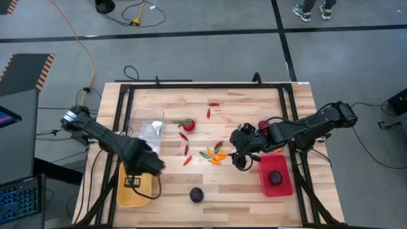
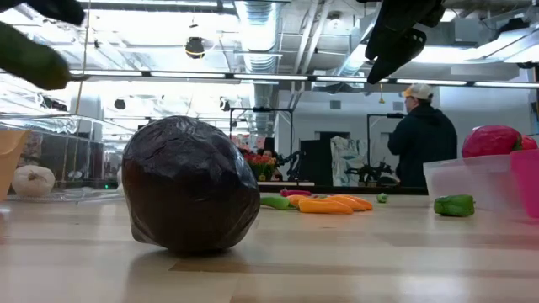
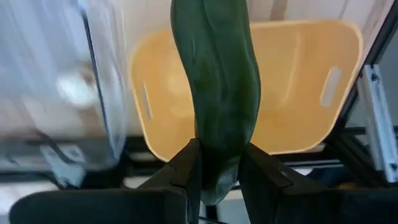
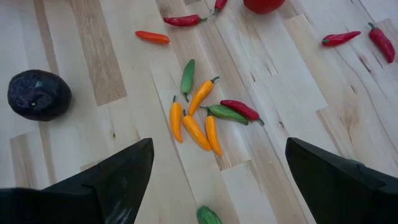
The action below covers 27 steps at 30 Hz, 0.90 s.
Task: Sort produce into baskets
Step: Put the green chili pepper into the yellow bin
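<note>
My left gripper [image 1: 149, 163] is shut on a long dark green vegetable [image 3: 217, 81] above the far end of the yellow basket [image 1: 135, 191]. The vegetable also shows in the low view [image 2: 34, 55]. My right gripper [image 1: 241, 157] is open and empty above the table, beside a cluster of orange, green and red chillies [image 4: 202, 118]. The clear bin [image 1: 147, 130] holds a white garlic [image 1: 154, 129]. The red bin [image 1: 275, 177] holds a dark round [image 1: 275, 178]. A dark purple round [image 1: 196, 194] lies on the table near the front edge. My left gripper pinches the green vegetable near one end [image 3: 219, 163] between its two fingers [image 3: 189, 163]. The rest of the vegetable sticks out beyond the fingertips, along the fingers. It is lifted clear, over the yellow basket [image 3: 292, 93].
A red tomato [image 1: 189, 124] and several red chillies [image 1: 185, 143] lie on the table's middle. Two more red chillies [image 1: 210, 108] lie farther back. A small green piece [image 4: 208, 216] lies under my right gripper. A black frame [image 1: 127, 89] rims the table. A person [image 2: 421, 139] stands in the room behind.
</note>
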Motion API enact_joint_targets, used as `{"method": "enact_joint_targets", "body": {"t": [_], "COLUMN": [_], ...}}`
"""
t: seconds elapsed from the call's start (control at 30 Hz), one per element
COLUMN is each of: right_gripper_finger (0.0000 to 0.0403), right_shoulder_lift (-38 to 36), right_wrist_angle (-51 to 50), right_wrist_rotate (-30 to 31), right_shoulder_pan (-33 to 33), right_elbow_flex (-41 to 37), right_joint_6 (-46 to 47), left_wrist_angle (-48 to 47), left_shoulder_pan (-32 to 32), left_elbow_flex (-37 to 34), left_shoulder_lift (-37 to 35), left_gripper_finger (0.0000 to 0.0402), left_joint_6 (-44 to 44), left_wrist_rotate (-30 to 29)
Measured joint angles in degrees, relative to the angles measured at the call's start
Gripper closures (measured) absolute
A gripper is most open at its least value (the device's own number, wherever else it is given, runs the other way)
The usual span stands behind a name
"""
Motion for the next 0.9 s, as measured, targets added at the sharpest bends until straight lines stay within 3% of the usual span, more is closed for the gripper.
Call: {"method": "enact_joint_targets", "body": {"t": [0.2,0.33,0.53,0.9], "right_gripper_finger": [0.0012,0.0012,0.0012,0.0012], "right_shoulder_lift": [0.0,0.0,0.0,0.35], "right_wrist_angle": [0.0,0.0,0.0,-1.95], "right_wrist_rotate": [0.0,0.0,0.01,0.0], "right_shoulder_pan": [0.0,-0.46,-1.55,-1.95], "right_elbow_flex": [0.0,0.0,0.0,0.0], "right_joint_6": [0.0,0.0,-0.01,-0.24], "left_wrist_angle": [0.01,-0.01,0.22,0.06], "left_shoulder_pan": [-1.87,-3.06,-3.51,-3.49], "left_elbow_flex": [-6.19,-9.35,-12.89,-16.63], "left_shoulder_lift": [-6.03,-8.01,-8.27,-7.77], "left_gripper_finger": [0.0326,0.0326,0.0316,0.024], "left_joint_6": [-12.05,-16.95,-17.17,-17.11], "left_wrist_rotate": [6.05,6.88,6.86,7.32]}}
